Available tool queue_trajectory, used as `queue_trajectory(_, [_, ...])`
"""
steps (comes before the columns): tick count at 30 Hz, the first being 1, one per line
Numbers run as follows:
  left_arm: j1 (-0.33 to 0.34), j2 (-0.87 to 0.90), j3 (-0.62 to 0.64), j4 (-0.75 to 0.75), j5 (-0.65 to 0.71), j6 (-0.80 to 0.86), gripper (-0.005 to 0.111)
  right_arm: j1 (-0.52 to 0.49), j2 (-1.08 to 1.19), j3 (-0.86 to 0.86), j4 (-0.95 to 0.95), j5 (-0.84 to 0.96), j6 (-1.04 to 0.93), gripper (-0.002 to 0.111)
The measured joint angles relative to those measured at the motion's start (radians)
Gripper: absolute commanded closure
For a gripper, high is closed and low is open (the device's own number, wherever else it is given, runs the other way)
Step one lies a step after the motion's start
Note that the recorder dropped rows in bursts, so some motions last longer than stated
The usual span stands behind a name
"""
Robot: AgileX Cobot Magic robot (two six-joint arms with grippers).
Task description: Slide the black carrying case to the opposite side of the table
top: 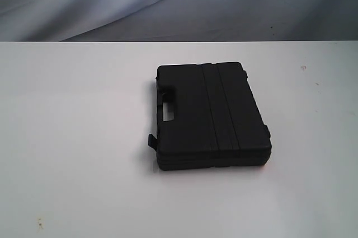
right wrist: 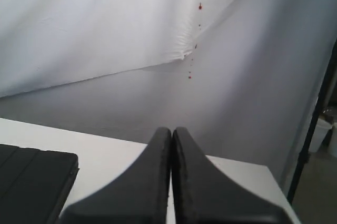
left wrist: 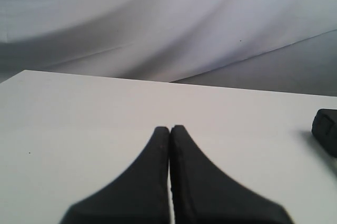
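The black carrying case (top: 211, 116) lies flat and closed on the white table (top: 78, 137), a little right of the middle, its handle cut-out facing left. Neither arm shows in the exterior view. In the left wrist view my left gripper (left wrist: 170, 128) is shut and empty above bare table, with only a corner of the case (left wrist: 326, 129) showing well off to one side. In the right wrist view my right gripper (right wrist: 171, 129) is shut and empty too, with a corner of the case (right wrist: 31, 182) lying beside it, apart from the fingers.
A white cloth backdrop (top: 168, 3) hangs behind the table's far edge. In the right wrist view the table's corner (right wrist: 266, 168) is close, with a dark stand (right wrist: 310, 129) and the floor beyond it.
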Motion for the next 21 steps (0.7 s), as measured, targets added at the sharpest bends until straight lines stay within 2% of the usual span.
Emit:
queue_trajectory(6, [0.0, 0.0, 0.0, 0.0, 0.0, 0.0, 0.106, 0.0, 0.0, 0.066, 0.121, -0.068, 0.006, 0.108])
queue_trajectory(16, [0.0, 0.0, 0.0, 0.0, 0.0, 0.0, 0.106, -0.004, -0.024, 0.193, 0.156, -0.238, 0.022, 0.108])
queue_trajectory(21, [0.0, 0.0, 0.0, 0.0, 0.0, 0.0, 0.106, -0.057, -0.136, 0.229, 0.242, -0.241, 0.018, 0.108])
